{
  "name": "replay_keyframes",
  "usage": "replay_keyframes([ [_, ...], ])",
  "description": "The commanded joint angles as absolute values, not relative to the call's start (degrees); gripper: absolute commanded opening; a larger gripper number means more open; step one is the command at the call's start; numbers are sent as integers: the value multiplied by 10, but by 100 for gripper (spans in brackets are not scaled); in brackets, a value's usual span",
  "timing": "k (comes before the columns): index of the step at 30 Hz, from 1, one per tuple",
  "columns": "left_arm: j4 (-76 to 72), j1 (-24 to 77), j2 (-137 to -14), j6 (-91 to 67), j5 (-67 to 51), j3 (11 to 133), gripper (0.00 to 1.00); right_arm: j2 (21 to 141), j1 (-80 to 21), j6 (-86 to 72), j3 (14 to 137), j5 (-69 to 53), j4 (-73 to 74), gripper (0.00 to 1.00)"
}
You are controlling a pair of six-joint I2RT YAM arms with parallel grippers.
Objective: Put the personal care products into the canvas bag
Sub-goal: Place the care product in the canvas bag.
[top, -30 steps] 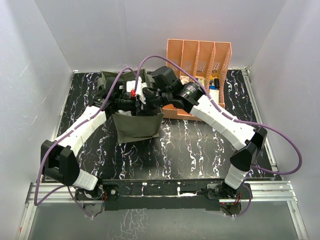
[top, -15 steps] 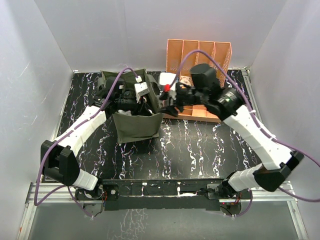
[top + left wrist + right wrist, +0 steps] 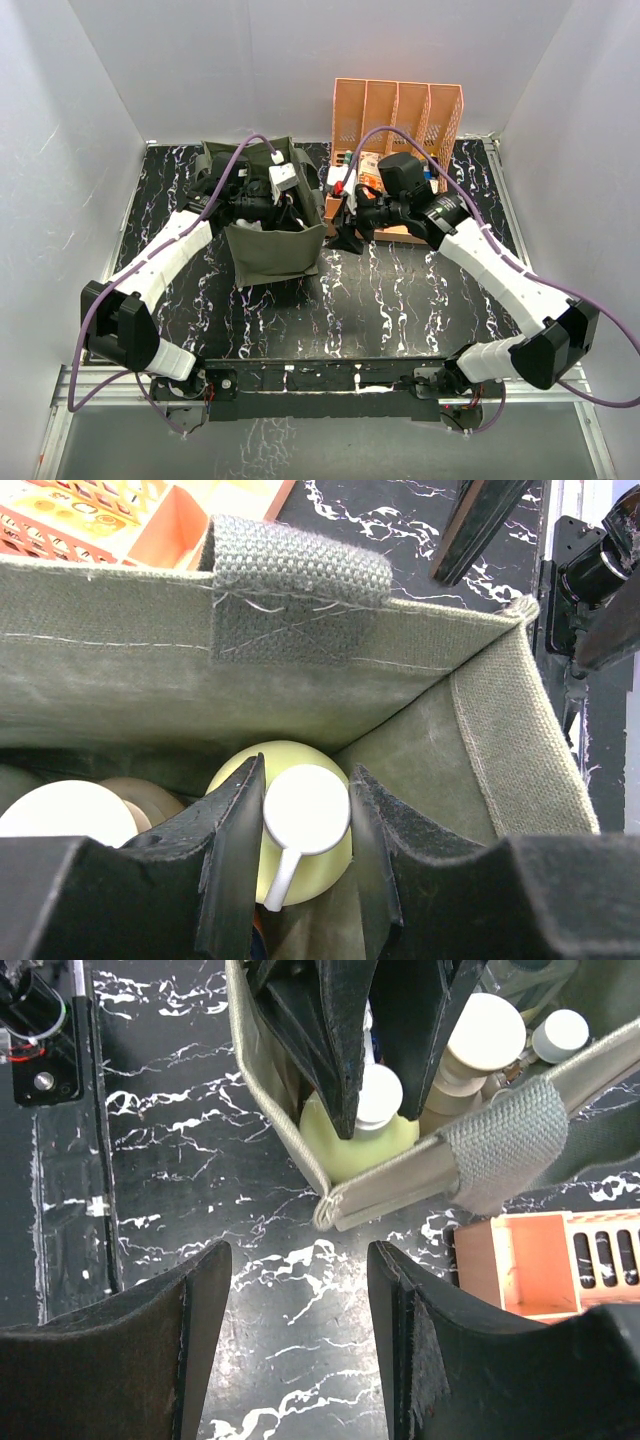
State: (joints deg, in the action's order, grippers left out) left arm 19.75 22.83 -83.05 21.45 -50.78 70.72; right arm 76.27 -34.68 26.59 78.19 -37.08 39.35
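The olive canvas bag (image 3: 275, 255) stands open at the back left of the table. My left gripper (image 3: 268, 212) reaches down inside it. In the left wrist view my left gripper (image 3: 306, 780) is shut on the white pump cap of the pale yellow bottle (image 3: 285, 752), which stands upright in the bag's corner (image 3: 470, 740). A beige cap (image 3: 65, 815) shows beside it. My right gripper (image 3: 348, 232) hangs open and empty just right of the bag. In the right wrist view my right gripper (image 3: 298, 1260) is over bare table, with the bag's rim (image 3: 400, 1185), the yellow bottle (image 3: 340, 1150) and a tall beige bottle (image 3: 485, 1030) ahead.
The peach slotted file organiser (image 3: 395, 110) stands at the back, right of the bag, with small boxes and tubes at its foot (image 3: 345, 165). Its corner shows in the right wrist view (image 3: 530, 1260). White walls close in the table on three sides.
My right gripper has pulled out from over the bag, moved right and come down beside the bag's right side. The left arm has stayed in the bag.
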Motion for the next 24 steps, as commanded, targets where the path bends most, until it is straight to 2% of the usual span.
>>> replay_keyframes([
  [1, 194, 237, -806, 192, -567, 739, 0, 778, -344, 232, 790, -416, 321, 59],
  [6, 206, 238, -805, 204, -562, 744, 0, 802, -345, 192, 808, -422, 298, 55],
  [8, 215, 238, -807, 216, -555, 750, 0, 808, -345, 183, 816, -422, 295, 45],
  [11, 231, 239, -811, 234, -551, 759, 0, 808, -345, 177, 820, -412, 287, 20],
  [13, 251, 240, -816, 252, -545, 771, 0, 806, -345, 174, 823, -407, 284, 12],
  [16, 304, 245, -833, 286, -532, 799, 0, 807, -346, 172, 840, -412, 289, 8],
  [24, 319, 255, -837, 323, -518, 807, 0, 811, -346, 171, 869, -424, 297, 8],
])
